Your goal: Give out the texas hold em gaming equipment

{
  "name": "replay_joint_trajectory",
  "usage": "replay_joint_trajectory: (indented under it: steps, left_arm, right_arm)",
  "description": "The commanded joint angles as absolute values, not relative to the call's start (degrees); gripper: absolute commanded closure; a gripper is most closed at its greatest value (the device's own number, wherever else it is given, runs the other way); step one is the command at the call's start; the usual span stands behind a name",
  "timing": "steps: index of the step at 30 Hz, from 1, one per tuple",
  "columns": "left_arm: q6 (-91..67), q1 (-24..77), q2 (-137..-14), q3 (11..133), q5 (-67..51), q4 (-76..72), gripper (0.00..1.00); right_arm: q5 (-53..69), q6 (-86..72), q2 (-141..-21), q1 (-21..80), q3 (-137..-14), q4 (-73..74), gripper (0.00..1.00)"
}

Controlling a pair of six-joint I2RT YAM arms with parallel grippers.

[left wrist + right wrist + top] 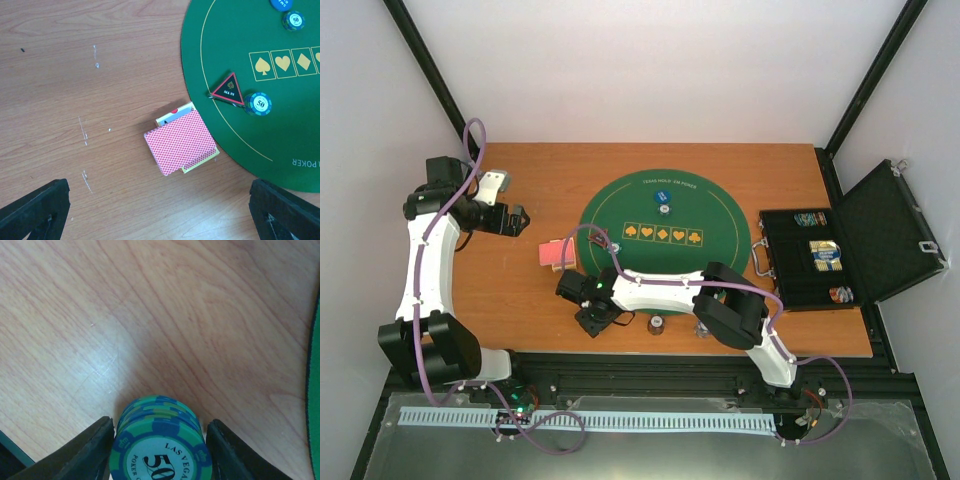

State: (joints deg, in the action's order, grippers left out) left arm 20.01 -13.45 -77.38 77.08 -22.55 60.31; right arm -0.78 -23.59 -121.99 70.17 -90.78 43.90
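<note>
Right wrist | right hand straddles chip stack over wood, mat edge right | left hand wide open

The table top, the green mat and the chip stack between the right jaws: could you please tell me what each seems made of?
The table top looks like wood or laminate, satin: grain lines, soft glare. The green mat seems felt: matte, no shine. The chip stack: probably plastic or clay composite: smooth printed face.

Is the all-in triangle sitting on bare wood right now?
No, the triangular marker lies on the green mat, just inside its edge, beside a 50 chip.
</note>
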Motion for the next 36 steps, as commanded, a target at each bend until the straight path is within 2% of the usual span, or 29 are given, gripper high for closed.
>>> replay_joint_trajectory:
  steps: [1, 4, 14, 25, 36]
  left_arm:
    - [20.8, -13.9, -75.9, 78.9, -23.4, 60.3, 0.0]
    - [20.9, -13.9, -75.8, 78.8, -23.3, 60.3, 0.0]
    - [21.0, -13.9, -75.7, 78.3, -23.7, 60.4, 0.0]
    - [21.1, -13.9, -75.6, 78.1, -24.3, 60.6, 0.0]
    - [21.2, -13.9, -75.5, 77.8, -24.5, 60.5, 0.0]
  right_arm:
    - [-1.2, -23.8, -121.5, 70.5, -91.1, 44.1, 0.45]
    - [-1.5, -23.8, -121.2, 70.5, -91.1, 44.4, 0.43]
    - [-1.9, -23.8, -120.0, 70.5, -91.5, 44.7, 0.45]
    - [-2.7, -23.9, -119.5, 70.5, -92.0, 45.3, 0.53]
    - [-3.3, -23.6, -119.1, 70.7, -93.0, 46.2, 0.49]
